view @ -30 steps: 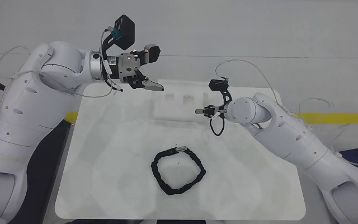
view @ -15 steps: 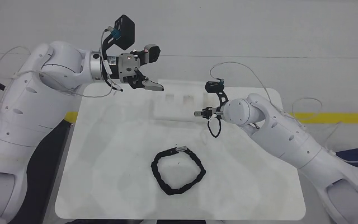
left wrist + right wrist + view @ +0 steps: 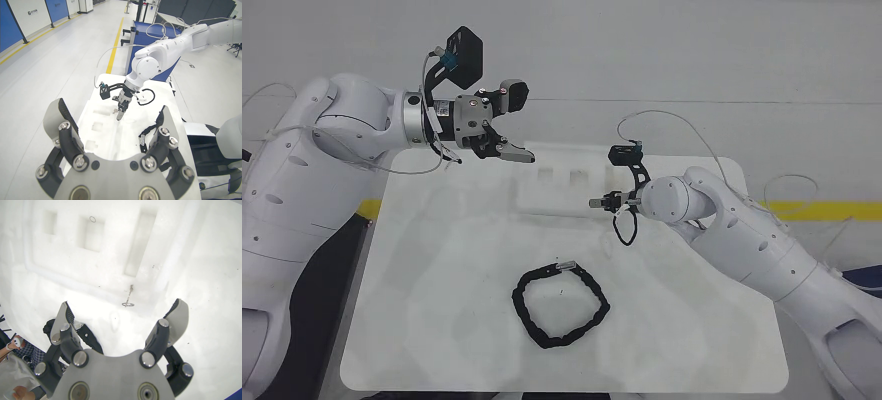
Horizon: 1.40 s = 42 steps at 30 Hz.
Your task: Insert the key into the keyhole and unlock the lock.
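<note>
Right wrist view is showing the right claw [image 3: 122, 304] spread, possibly risking knocking aside the thin silver ringed key [image 3: 129, 294] just ahead.

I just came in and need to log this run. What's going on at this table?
A two-armed robot is working on a black chain lock that lies looped on the white table. Neither gripper holds anything. The right gripper, open, hangs low over the small key, which lies at the edge of the white foam tray by its long recess. The left gripper, also open, is raised near the table's far left corner, away from the lock. The key has not been picked up.
</note>
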Tool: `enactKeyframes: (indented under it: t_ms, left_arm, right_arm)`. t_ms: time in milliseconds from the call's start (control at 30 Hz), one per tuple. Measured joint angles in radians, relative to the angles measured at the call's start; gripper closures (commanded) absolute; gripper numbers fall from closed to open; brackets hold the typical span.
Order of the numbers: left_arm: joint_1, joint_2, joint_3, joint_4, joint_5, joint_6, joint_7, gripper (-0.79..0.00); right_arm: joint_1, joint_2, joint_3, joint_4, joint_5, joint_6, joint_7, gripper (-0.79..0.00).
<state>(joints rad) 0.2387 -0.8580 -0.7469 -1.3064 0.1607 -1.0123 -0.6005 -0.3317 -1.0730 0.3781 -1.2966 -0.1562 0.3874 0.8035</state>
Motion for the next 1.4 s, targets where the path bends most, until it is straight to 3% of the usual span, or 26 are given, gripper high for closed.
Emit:
enactKeyframes:
  t_ms: [300, 367, 433, 867, 1100, 1400]
  left_arm:
    - [0.000, 0.000, 0.000, 0.000, 0.000, 0.000, 0.000, -0.785]
    - [0.000, 0.000, 0.000, 0.000, 0.000, 0.000, 0.000, -0.785]
    - [0.000, 0.000, 0.000, 0.000, 0.000, 0.000, 0.000, -0.785]
    - [0.000, 0.000, 0.000, 0.000, 0.000, 0.000, 0.000, -0.785]
    - [0.000, 0.000, 0.000, 0.000, 0.000, 0.000, 0.000, -0.785]
    - [0.000, 0.000, 0.000, 0.000, 0.000, 0.000, 0.000, -0.785]
  right_arm:
    - [-0.035, -0.006, 0.033, -0.037, -0.051, -0.006, -0.009, -0.785]
    - [-0.042, -0.008, 0.040, -0.045, -0.059, 0.001, -0.003, -0.496]
    - [-0.046, -0.010, 0.045, -0.048, -0.066, 0.007, 0.005, -0.376]
    - [-0.041, -0.029, 0.077, -0.036, -0.147, 0.052, 0.080, -0.286]
    - [-0.035, -0.043, 0.079, 0.009, -0.188, 0.043, 0.130, -0.274]
    - [-0.035, -0.066, 0.093, 0.059, -0.201, 0.015, 0.143, -0.191]
